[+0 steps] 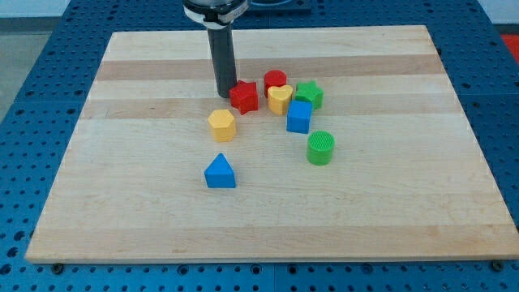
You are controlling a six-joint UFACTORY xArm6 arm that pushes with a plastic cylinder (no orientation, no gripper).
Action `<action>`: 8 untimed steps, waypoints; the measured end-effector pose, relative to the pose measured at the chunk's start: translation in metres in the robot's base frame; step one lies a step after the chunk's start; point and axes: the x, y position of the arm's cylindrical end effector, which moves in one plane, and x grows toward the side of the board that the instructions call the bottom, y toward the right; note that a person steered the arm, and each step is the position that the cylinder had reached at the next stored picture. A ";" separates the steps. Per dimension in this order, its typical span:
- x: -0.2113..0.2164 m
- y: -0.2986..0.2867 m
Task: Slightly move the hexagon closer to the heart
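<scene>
The yellow hexagon point(221, 124) lies left of the board's middle. The yellow heart point(280, 99) lies up and to its right, in a cluster of blocks. A red star-like block point(244, 96) sits between them, just left of the heart. My tip point(225, 95) rests on the board just left of the red star block, above the yellow hexagon and a little apart from it.
A red cylinder point(275, 81) sits behind the heart, a green star point(309, 95) to its right, a blue cube point(299, 118) below it. A green cylinder point(320, 148) and a blue triangle point(220, 172) lie lower on the wooden board point(122, 203).
</scene>
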 end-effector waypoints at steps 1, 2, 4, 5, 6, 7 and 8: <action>0.005 0.000; 0.006 -0.002; 0.025 -0.065; 0.059 -0.080; 0.073 -0.080; 0.077 -0.069; 0.083 -0.049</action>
